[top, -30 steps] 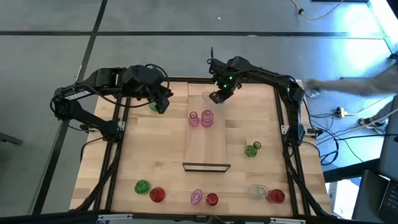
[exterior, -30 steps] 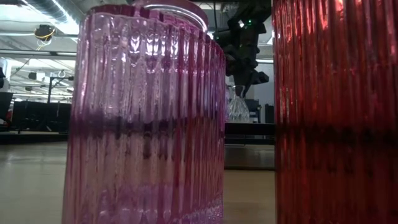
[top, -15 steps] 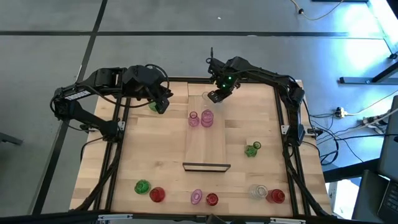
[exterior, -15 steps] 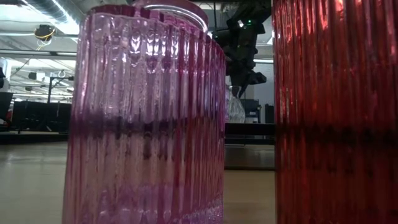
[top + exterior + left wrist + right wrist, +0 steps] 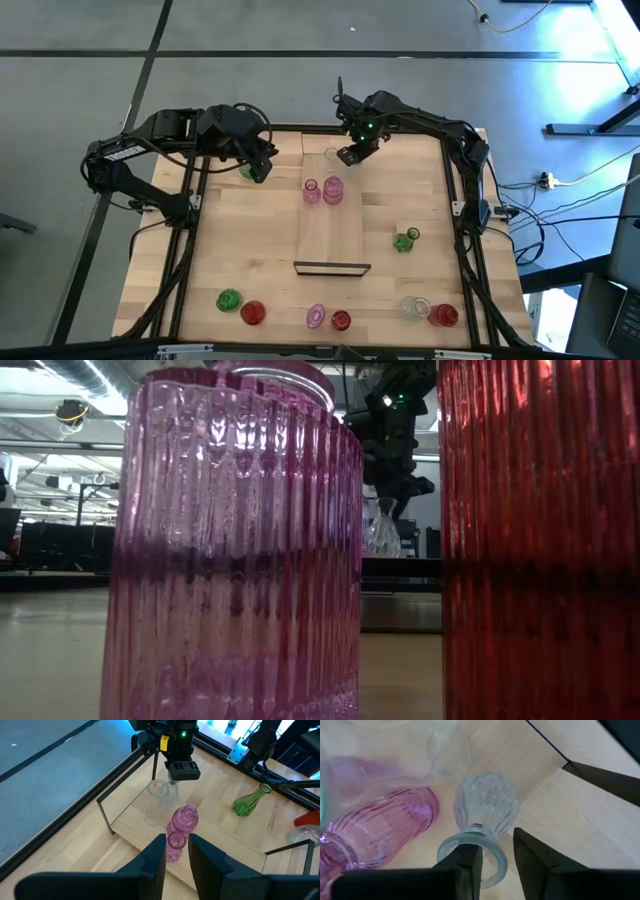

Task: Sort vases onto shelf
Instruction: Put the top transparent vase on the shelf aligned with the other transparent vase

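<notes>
Clear glass bud vase [image 5: 332, 157] with a ribbed round belly and flared rim is sitting at the far end of the long pale-wood shelf with thin black end frames [image 5: 331, 235], and the right hand [image 5: 347, 155] is right at its rim. From the right wrist view the two dark fingers [image 5: 468, 865] sit either side of the flared lip with gaps showing, so the hand looks narrowly parted, not clamped on it.

Just in front of the clear one on the same plank are two ribbed pink glass vases [image 5: 322, 190], standing side by side and pretty much touching. The left wrist view shows them lined up with the clear vase [image 5: 159, 795] behind.

Left hand [image 5: 262, 168] hangs over the far left corner of the slatted wooden bench [image 5: 240, 250], fingers apart with nothing between them, beside a green glass vase [image 5: 245, 172] that its arm partly hides.

Another clear glass vase stands beside the bud vase on the shelf, and the rest of the glass is off it: a green vase standing upright on the right side of the bench, and a row along the near edge, green [image 5: 229, 299], red [image 5: 252, 312], pink [image 5: 316, 317], red [image 5: 341, 321], clear [image 5: 415, 308], red [image 5: 445, 316].
</notes>
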### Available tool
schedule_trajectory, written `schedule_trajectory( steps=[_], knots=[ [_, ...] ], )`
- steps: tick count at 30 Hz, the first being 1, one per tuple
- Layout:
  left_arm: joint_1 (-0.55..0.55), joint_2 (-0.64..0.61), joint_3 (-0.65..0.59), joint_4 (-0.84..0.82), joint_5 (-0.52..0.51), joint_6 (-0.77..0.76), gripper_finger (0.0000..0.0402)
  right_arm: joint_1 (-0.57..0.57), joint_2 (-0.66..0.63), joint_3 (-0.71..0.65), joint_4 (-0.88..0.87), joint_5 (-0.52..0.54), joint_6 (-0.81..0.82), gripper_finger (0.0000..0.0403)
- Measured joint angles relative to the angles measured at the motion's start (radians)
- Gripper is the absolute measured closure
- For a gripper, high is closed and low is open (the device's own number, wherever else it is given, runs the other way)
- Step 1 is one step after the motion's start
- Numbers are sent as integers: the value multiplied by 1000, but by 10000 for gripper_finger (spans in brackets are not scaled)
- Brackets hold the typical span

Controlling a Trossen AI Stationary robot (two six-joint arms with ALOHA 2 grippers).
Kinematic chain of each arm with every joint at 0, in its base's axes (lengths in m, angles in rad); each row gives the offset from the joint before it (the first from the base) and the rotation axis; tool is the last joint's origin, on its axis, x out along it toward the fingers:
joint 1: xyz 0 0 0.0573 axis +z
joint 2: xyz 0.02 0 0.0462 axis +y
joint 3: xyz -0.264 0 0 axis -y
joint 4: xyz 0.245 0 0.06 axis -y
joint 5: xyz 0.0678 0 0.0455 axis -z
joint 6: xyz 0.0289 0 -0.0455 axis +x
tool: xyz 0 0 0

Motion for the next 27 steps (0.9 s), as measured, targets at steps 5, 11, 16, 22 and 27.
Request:
schedule_trajectory(
  steps=[5,11,16,22,27],
  knots=[
    [0,0,0,0,0,0,326,1,-1,0,4,-3,-1,308],
    [0,0,0,0,0,0,326,1,-5,6,4,-3,-1,307],
    [0,0,0,0,0,-4,326,1,-20,8,12,7,-2,307],
    [0,0,0,1,0,-5,326,0,-47,8,33,5,-2,306],
    [0,0,0,1,0,-5,326,0,-65,8,26,3,0,306]
  ],
)
